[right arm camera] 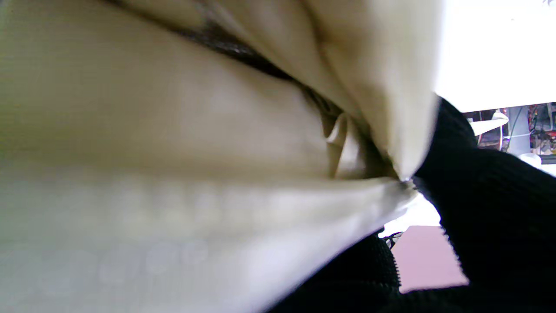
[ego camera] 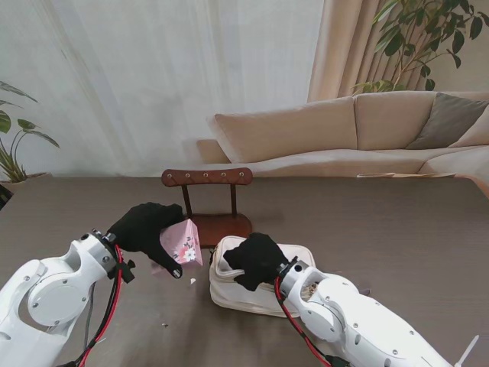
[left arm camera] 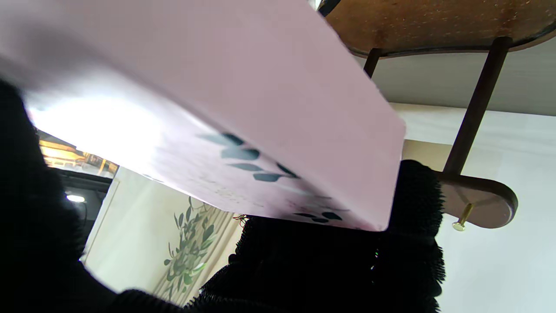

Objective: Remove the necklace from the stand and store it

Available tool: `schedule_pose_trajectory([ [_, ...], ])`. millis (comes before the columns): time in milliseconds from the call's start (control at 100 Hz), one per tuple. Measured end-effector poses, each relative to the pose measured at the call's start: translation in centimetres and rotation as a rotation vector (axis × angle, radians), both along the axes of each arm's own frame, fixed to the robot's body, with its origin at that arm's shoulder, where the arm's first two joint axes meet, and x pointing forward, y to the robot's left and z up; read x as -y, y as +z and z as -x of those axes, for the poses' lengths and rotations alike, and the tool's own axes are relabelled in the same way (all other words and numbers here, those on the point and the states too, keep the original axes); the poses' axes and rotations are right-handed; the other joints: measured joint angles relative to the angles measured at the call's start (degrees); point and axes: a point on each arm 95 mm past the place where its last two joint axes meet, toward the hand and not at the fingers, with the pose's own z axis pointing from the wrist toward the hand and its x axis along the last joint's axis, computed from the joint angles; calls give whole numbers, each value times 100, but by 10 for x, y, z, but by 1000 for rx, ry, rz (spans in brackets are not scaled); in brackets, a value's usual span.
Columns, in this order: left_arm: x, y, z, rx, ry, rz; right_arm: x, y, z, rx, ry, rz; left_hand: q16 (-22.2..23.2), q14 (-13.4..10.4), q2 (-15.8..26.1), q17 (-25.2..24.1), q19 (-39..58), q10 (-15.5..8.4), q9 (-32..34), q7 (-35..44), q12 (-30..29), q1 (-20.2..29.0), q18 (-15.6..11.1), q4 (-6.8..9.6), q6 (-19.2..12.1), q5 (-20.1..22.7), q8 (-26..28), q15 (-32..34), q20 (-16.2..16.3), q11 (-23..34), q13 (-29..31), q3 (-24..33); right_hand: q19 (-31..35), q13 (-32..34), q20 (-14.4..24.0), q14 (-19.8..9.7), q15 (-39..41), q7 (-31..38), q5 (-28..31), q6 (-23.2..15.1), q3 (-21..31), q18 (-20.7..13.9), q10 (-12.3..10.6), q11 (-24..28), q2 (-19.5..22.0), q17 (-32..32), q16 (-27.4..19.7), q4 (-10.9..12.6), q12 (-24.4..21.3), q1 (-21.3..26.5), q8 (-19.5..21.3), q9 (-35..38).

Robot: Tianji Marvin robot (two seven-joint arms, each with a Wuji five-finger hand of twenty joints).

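In the stand's view, the left hand (ego camera: 147,227) is gripping a pink box (ego camera: 182,243) printed with small flowers, fingers curled around its edge and holding it tilted above the dark counter (ego camera: 397,229). The box is hanging just in front of the wooden stand (ego camera: 208,191), which is sitting on the counter with its 5 pegs bare along the top bar. The necklace itself is not making itself out anywhere here. To the right of the box, the right hand (ego camera: 257,260) is pinching the left rim of a cream pouch (ego camera: 233,294) that is lying on the counter, just beside the stand's base. A beige sofa (ego camera: 344,134) is sitting behind the counter.

In the left wrist view, the pink box (left arm camera: 243,87) is filling most of the picture, dark leaf prints showing near its edge, with black-gloved fingers (left arm camera: 412,195) pressing against it. The wooden stand (left arm camera: 473,130) is showing beside it, 1 brass peg (left arm camera: 461,219) sticking out of its bar.

In the right wrist view, the cream pouch (right arm camera: 173,152) is bunching close to the lens, its folded fabric clamped by black fingers (right arm camera: 478,182). A patch of the pink box (right arm camera: 425,256) is peeking past them.
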Motion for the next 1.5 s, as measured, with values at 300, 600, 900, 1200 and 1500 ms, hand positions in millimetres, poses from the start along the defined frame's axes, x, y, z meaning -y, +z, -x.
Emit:
schedule_pose_trajectory([
  [300, -3, 0, 5, -1, 13, -3, -29, 9, 9, 1, -3, -31, 0, 0, 1, 0, 0, 0, 0, 0, 0, 0, 1, 0, 0, 0, 0, 2, 1, 0, 0, 0, 0, 0, 2, 0, 0, 1, -2, -40, 0, 0, 0, 0, 0, 0, 1, 0, 0, 0, 0, 0],
  [600, -3, 0, 6, 0, 19, 0, -43, 6, 19, 5, 25, 0, 0, 0, 1, 0, 0, 0, 0, 0, 0, 0, 2, 0, 0, 0, 0, 2, 1, 0, 0, 0, -158, -8, 4, 29, -1390, 76, -278, -43, 0, 4, 6, -228, 146, 0, -609, 32, -244, -65, -267, -317],
  [900, -3, 0, 7, -2, 20, 2, -35, 7, 21, -14, 43, 84, 0, 0, 2, 0, 0, 0, 0, 0, 1, 0, 3, 0, 0, 0, 0, 3, 1, 0, 1, 0, -1203, -1494, -236, 486, -4175, -1609, -1963, 294, -22, 300, 206, -753, 861, 50, -1327, 1625, -1224, -1506, 19, -2906],
  [1200, -2, 0, 7, -2, 19, 1, -19, 25, 25, -63, 65, 109, 0, 0, 2, 0, 0, 0, 0, 0, 1, 0, 6, 0, 0, 0, 0, 4, 1, 0, 1, 0, -2350, -2960, -530, 751, -5392, -2460, -3025, 710, -845, 422, 386, -1273, 966, -39, -2126, 1628, -2017, -2149, -603, -4412],
  [1500, -2, 0, 6, -1, 17, 1, 5, 37, 14, 5, 85, 175, 0, 0, 2, 0, 0, 0, 0, 0, 3, 0, 7, 0, 0, 0, 0, 4, 1, 0, 1, 0, -2522, -2960, -657, 751, -5430, -2460, -3020, 625, -956, 422, 388, -1265, 1029, -41, -2184, 1628, -2098, -2211, -604, -4474],
])
